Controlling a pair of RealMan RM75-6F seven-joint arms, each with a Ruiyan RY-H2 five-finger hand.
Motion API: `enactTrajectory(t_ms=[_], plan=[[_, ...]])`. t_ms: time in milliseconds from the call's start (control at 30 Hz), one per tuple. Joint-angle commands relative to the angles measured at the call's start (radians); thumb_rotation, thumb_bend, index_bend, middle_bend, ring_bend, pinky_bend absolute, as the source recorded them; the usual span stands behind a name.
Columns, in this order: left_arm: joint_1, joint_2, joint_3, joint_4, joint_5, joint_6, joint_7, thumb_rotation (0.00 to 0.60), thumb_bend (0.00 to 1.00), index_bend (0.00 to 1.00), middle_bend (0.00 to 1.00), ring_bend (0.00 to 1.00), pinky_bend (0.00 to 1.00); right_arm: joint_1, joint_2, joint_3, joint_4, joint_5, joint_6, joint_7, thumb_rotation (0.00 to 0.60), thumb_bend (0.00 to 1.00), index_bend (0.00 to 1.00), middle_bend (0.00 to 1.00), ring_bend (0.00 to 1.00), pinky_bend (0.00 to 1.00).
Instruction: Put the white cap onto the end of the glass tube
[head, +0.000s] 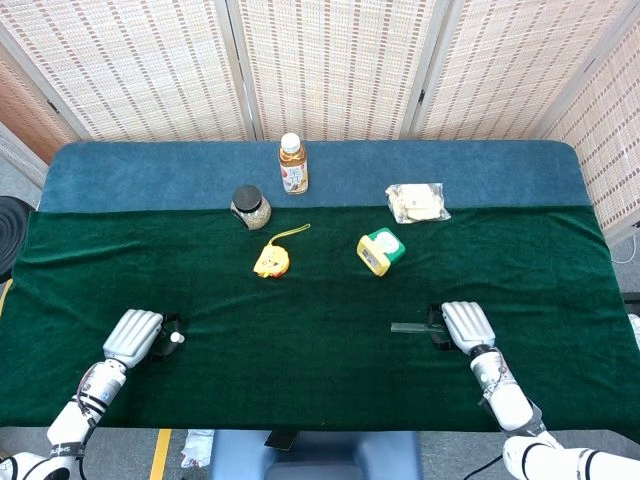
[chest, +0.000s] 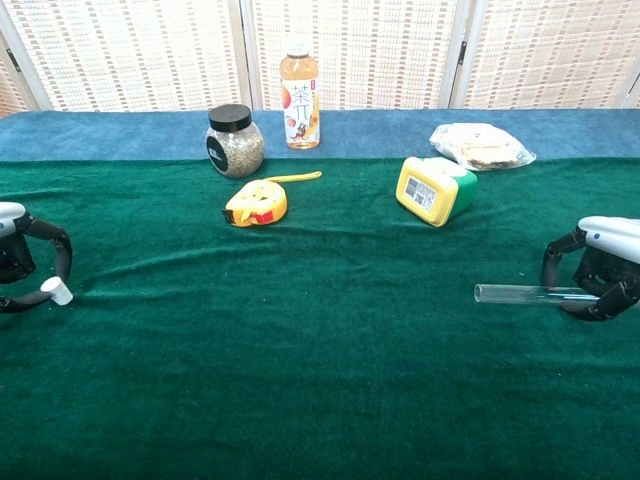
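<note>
- Right hand (chest: 600, 268), at the right edge of the frame, is curled around the glass tube (chest: 515, 293); its weak grasp could let the tube roll.
- Left hand (chest: 20, 260), at the left edge, pinches the white cap (chest: 56, 290) at its fingertips; the cap could be dropped.
- Misalignment is likely, the two being well apart.

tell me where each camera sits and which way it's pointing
Head view: sits high above the near table edge, looking steeply down on the green cloth; shows both forearms, the left hand and the right hand.
Chest view: sits low at the near edge, looking obliquely down across the table toward the woven screens; shows only the left hand and right hand at the frame edges.
Shared: white cap, glass tube, bottle, jar.
</note>
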Motion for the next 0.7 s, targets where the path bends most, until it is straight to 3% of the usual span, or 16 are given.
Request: enactTrajectory(t_ms=[33,200,400,533,700], plan=[[0.0,0.001,-0.002,0.0,-0.001,0.003,-0.002,0.6,0.5,0.54,1.0,0.88,0.8,0.002,-0.001,-0.002,0.0,0.002,-0.001,-0.001,0.6,0.5,0.57,0.92,1.0,1.0],[0.004,0.015,-0.014,-0.011,0.0,0.017,-0.034,0.6,0.5,0.54,1.0,0.88,0.8,-0.002,0.014,0.006,-0.027,-0.007,0.012,0.029,0.6,0.57,0.71,0.97,1.0,1.0],[0.018,0.054,-0.052,-0.045,0.007,0.062,-0.183,0.6,0.51,0.54,1.0,0.88,0.8,-0.025,0.057,0.033,-0.106,-0.115,0.057,0.18,0.6,0.65,0.84,1.0,1.0,1.0],[0.026,0.079,-0.082,-0.078,0.037,0.109,-0.333,0.6,0.52,0.54,1.0,0.88,0.8,-0.02,0.074,0.045,-0.153,-0.202,0.071,0.264,0.6,0.67,0.86,1.0,1.0,1.0],[0.024,0.093,-0.109,-0.105,0.081,0.163,-0.426,0.6,0.53,0.55,1.0,0.88,0.8,0.013,0.064,0.066,-0.193,-0.249,0.05,0.323,0.6,0.69,0.88,1.0,1.0,1.0]])
